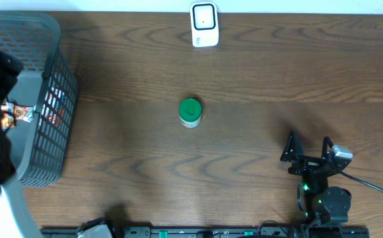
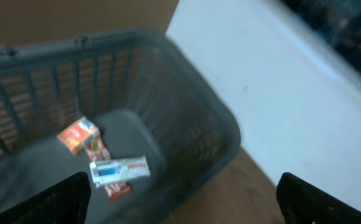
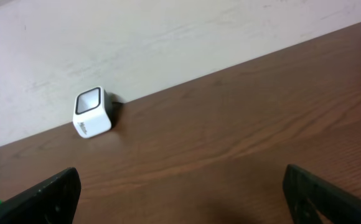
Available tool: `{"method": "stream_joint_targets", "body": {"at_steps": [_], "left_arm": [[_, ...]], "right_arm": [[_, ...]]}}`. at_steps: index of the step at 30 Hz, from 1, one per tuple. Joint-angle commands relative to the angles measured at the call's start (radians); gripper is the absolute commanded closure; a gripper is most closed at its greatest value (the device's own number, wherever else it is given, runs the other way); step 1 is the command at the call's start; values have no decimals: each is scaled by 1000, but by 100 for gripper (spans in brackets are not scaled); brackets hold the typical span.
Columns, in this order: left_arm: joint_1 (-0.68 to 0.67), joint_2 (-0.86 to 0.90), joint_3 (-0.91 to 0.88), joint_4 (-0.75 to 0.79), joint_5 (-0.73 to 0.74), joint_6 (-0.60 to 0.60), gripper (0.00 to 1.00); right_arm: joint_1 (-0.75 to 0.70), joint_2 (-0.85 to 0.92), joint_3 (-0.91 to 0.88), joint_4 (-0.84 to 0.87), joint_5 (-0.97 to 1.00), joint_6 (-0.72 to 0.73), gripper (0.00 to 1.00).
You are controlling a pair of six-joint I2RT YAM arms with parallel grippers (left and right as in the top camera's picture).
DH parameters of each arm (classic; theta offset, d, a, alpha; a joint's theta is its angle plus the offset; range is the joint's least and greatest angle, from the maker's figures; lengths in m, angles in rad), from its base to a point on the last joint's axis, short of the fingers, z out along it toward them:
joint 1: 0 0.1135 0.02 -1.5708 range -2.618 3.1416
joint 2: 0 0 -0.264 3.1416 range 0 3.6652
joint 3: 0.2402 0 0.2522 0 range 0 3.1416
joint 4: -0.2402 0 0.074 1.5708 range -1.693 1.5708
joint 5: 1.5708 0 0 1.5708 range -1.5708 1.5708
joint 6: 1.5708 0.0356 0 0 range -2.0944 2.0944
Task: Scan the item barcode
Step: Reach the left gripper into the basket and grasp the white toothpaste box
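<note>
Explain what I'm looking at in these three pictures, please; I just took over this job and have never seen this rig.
The wide picture looks straight down on a wooden table. Two robot arms work here, each ending in two-finger jaws. The right gripper hovers near the table's front edge, jaws open and empty. The left arm is the dark shape at the left edge, over a grey basket.

The other two pictures come from cameras on the wrists. The left wrist view looks down into the basket, where a few small packets lie; its open fingers show as dark shapes at the bottom corners and hold nothing. The right wrist view looks across the table at a white barcode scanner by the wall.

A green-lidded jar stands mid-table.
</note>
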Motion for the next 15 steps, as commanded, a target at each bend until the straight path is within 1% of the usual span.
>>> {"method": "stream_joint_targets", "body": {"at_steps": [1,6,7,9,11,15], "left_arm": [[133,164,-9,-3,94,-33,4],[169,367,-10,-3,98,-41,5],[172,402,-10,-4,113,-42,4],[184,503,-10,-9,205,-56,5],[190,576,-10,-11,265,-81,5],[191,699,-10,-10,276,-105,5]], "right_arm": [[-11,-5,-1,-3,3,-12,1],[-11,-5,-1,-3,3,-12,1],[-11,-5,-1,-3,3,-12,1],[-11,-5,-1,-3,3,-12,1],[-11,-5,-1,-3,3,-12,1],[-11,-5,-1,-3,3,-12,1]]}}
